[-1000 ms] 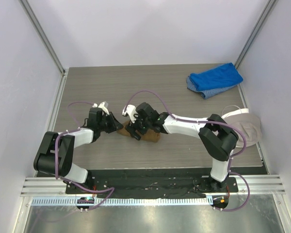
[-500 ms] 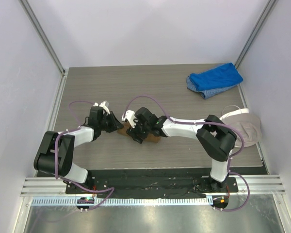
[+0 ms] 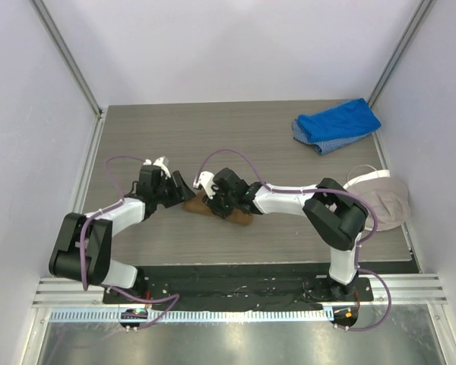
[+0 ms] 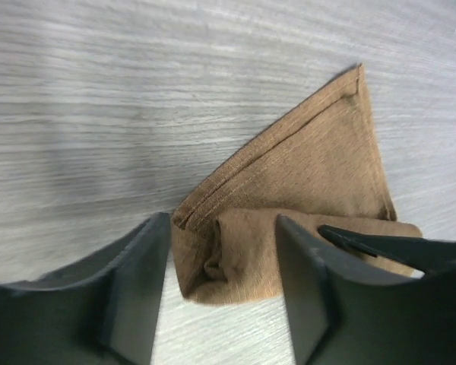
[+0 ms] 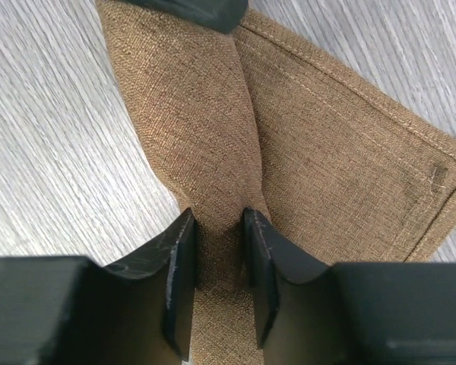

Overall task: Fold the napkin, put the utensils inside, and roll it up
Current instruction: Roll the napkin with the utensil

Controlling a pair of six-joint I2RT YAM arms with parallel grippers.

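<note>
"Grey wood-grain table (image 3: 289, 144) between white walls, and near its middle, a little toward the near edge, lies the napkin (image 3: 239, 219) — a tight brown bundle, lower and longer than it looked a second ago."

"What moved?"

"The right gripper (image 5: 216, 220) has settled lower over the cloth, and its fingers pinch the rolled ridge. The left gripper (image 4: 222, 228) has shifted slightly too. Its jaws are apart, straddling the bundle's left end without clamping it."

"So the roll is nearly done?"

"I'd judge it well along — one flat corner flap is not yet wound in. The spoon I can't see, so whether it sits inside is hidden."

"Anything else about?"

"A blue cloth (image 3: 336, 124) at the far right corner and a pale cap (image 3: 384, 199) by the right edge, both well apart from the work."
</note>
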